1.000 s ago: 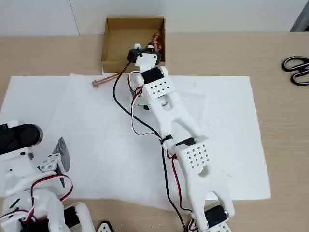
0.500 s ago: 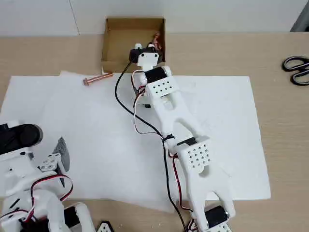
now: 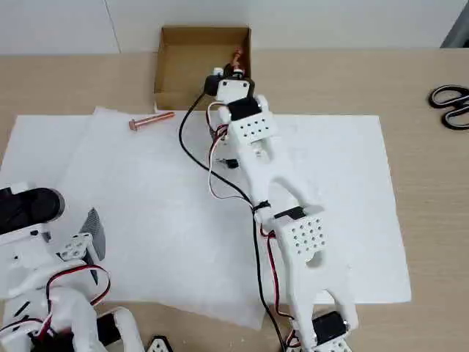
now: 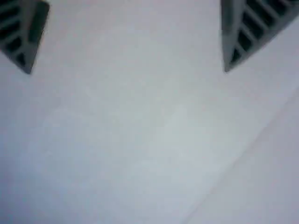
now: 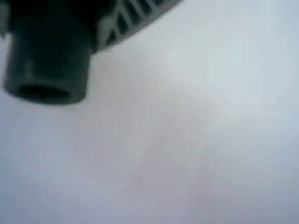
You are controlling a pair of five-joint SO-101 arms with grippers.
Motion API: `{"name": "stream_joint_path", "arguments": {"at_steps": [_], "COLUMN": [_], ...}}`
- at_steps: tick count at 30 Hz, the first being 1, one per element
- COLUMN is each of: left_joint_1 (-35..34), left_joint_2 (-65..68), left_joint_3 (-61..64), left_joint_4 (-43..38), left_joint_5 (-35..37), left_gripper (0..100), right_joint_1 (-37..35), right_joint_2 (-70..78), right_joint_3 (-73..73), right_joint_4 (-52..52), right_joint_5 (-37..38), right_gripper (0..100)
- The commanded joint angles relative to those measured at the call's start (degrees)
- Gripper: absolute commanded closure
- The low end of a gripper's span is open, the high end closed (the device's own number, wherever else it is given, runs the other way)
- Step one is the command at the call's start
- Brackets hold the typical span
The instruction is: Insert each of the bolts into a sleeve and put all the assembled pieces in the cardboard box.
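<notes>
Two robot arms share a wooden table (image 3: 425, 183) spread with a sheet of white paper (image 3: 146, 220). The right arm (image 3: 256, 161) stretches from the near edge across the sheet towards the cardboard box (image 3: 190, 66), which stands on the bare wood just beyond the paper's far edge. Seen from the wrist, the right gripper (image 5: 93, 37) has its jaws clamped on a black sleeve (image 5: 46, 63), held with its hollow end turned down towards the pale paper. From above, the head of this arm lies over the box's near right corner, and its fingertips are hidden beneath it. A copper-coloured piece (image 3: 237, 55) shows against the box's right wall just past the arm, and what it is cannot be told. One copper bolt (image 3: 152, 121) lies flat on the paper near its far edge, left of the right arm and just in front of the box's near left corner, touching neither. The left arm (image 3: 51, 308) sits folded at the near left corner of the table, well apart from bolt and box. The left gripper (image 4: 127, 70) hangs over bare paper with its jaws wide apart and nothing between them. A pair of scissors (image 3: 451, 103) lies on the wood at the far right edge, well away from the paper.
</notes>
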Motion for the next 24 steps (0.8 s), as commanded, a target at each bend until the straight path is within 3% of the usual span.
{"name": "stream_joint_path", "arguments": {"at_steps": [1, 5, 10, 14, 18, 24], "left_joint_1": [0.2, 0.2, 0.0, 0.3, 0.7, 7.1], "left_joint_2": [0.4, 3.3, 16.4, 31.3, 49.0, 75.2], "left_joint_3": [-0.7, -1.9, -9.5, -19.5, -29.8, -46.1], "left_joint_4": [-1.3, -1.1, -1.0, -1.1, -1.1, -1.4], "left_joint_5": [0.3, 0.0, -0.6, -0.6, -0.6, -4.5], "left_gripper": [75, 75, 75, 75, 75, 75], "right_joint_1": [0.7, 0.7, 1.6, 1.6, 1.6, 2.1], "right_joint_2": [-8.5, -10.2, -10.7, -10.7, -10.7, -10.7], "right_joint_3": [-0.5, -0.5, -0.3, -0.3, -0.3, -0.3], "right_joint_4": [2.9, 6.0, 6.6, 6.7, 6.7, 6.7], "right_joint_5": [0.7, 0.7, 0.7, 1.5, 6.9, 14.2], "right_gripper": [97.4, 97.4, 97.4, 97.4, 97.4, 97.4]}}
